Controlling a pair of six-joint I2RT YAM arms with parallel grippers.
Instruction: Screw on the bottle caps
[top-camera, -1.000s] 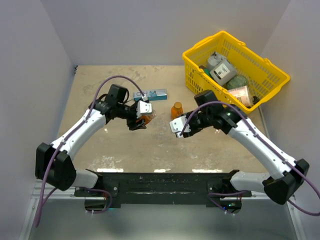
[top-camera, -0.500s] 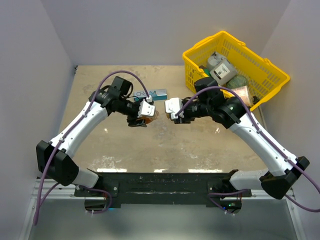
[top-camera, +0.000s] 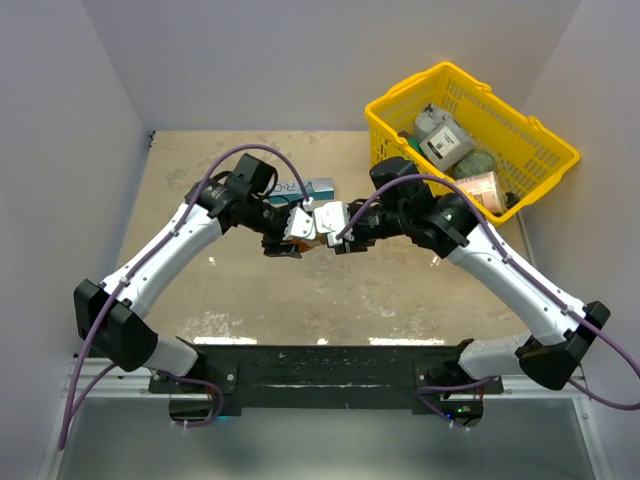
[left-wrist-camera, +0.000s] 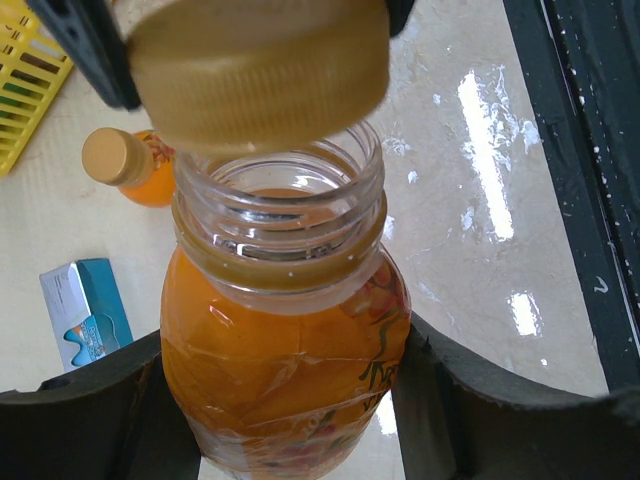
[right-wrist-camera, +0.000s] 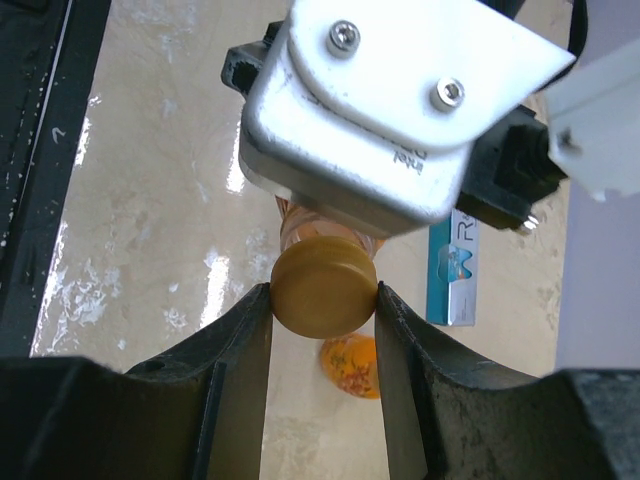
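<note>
Above the middle of the table (top-camera: 400, 290), the two grippers meet tip to tip. The left gripper (top-camera: 291, 231) is closed on the body of the bottle (left-wrist-camera: 285, 340), one finger on each side, and holds it off the table. The right gripper (right-wrist-camera: 322, 300) is closed to a narrow gap on the cap (right-wrist-camera: 325, 285) and pinches it by the ribbed rim.

The next move depends on how the cap lies to the open neck (left-wrist-camera: 280, 235). The long axis of the bottle runs across the left fingers, with the neck pointing up toward the right gripper. In the left wrist view the cap sits just beyond the mouth, on nearly the same axis, and its edge overlaps the far side of the rim. It looks shifted a little to one side, and the threads are all bare, so I judge it is not yet seated. Whether it already touches the rim, I cannot tell. The right arm carries the cap, so it should bring the cap square on the mouth, press along the axis and then turn.

The other bottle (left-wrist-camera: 140, 175) stands on the table beyond, apart from both grippers, already capped.
</note>
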